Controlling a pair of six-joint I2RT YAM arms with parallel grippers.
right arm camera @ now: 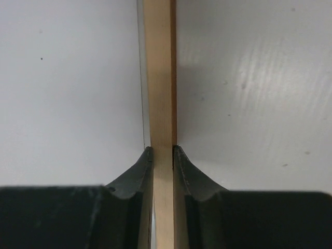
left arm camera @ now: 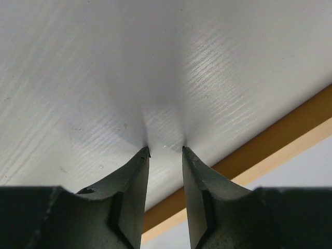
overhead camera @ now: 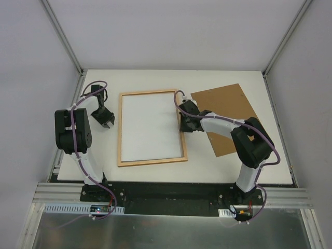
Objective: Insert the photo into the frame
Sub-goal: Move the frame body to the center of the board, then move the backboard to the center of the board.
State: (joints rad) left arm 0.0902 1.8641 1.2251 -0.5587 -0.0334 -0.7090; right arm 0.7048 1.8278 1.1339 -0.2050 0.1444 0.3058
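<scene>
Right pincer (right arm camera: 162, 150): clamped on frame (overhead camera: 151, 93), right rail. Left pincer (left arm camera: 166, 149): parted, empty, beside frame. Photo (overhead camera: 150, 127): white side up, seemingly within frame. Step: seating. Next, likely: fit backing board (overhead camera: 228, 111).

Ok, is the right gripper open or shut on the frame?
Shut on the frame: in the wrist view the right gripper has its fingertips pressed against both sides of the rail, no gap showing.
</scene>
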